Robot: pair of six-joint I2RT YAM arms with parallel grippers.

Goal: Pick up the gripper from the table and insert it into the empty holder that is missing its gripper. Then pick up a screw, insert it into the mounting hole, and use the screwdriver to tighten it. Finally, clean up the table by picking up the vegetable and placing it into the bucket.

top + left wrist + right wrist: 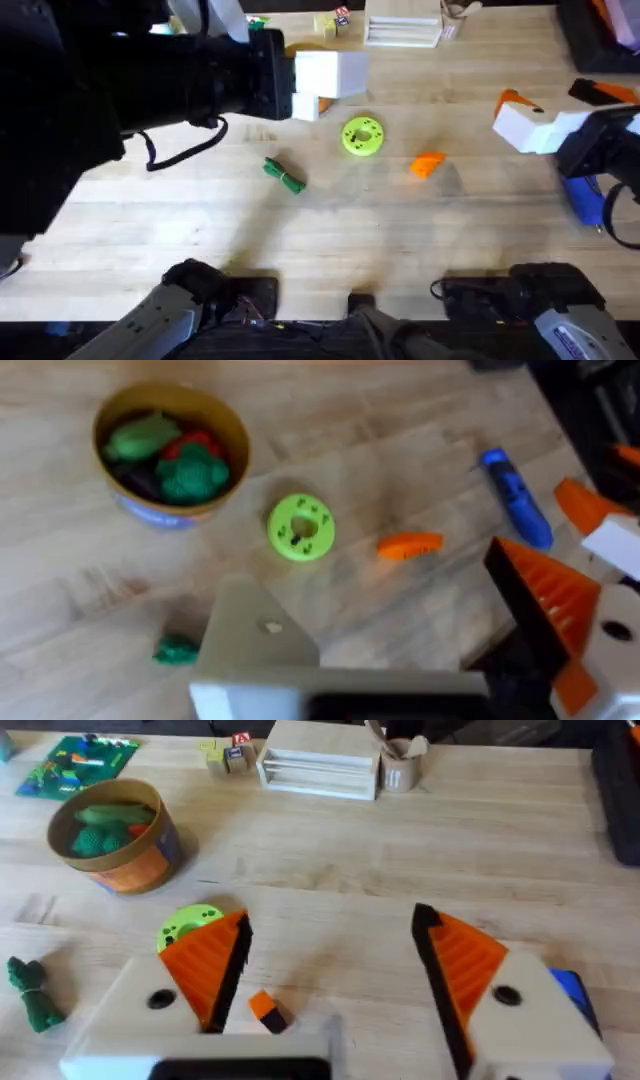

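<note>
the wooden bench (330,230) carries everything. the left claw (322,85), large and dark under the overhead camera, hangs just beyond the lime-green disc (362,136); one of its white blocks, the holder (255,640), is bare, and its fingers stand released. the right claw (330,975) is also released, both orange pads fitted, holding nothing. the bucket (170,450), holding toy vegetables, stands close to the disc. the blue screwdriver (517,498) lies well past the disc. the loose orange gripper (428,165) lies near the disc. the dark-green vegetable (284,175) lies near the disc's other side.
</note>
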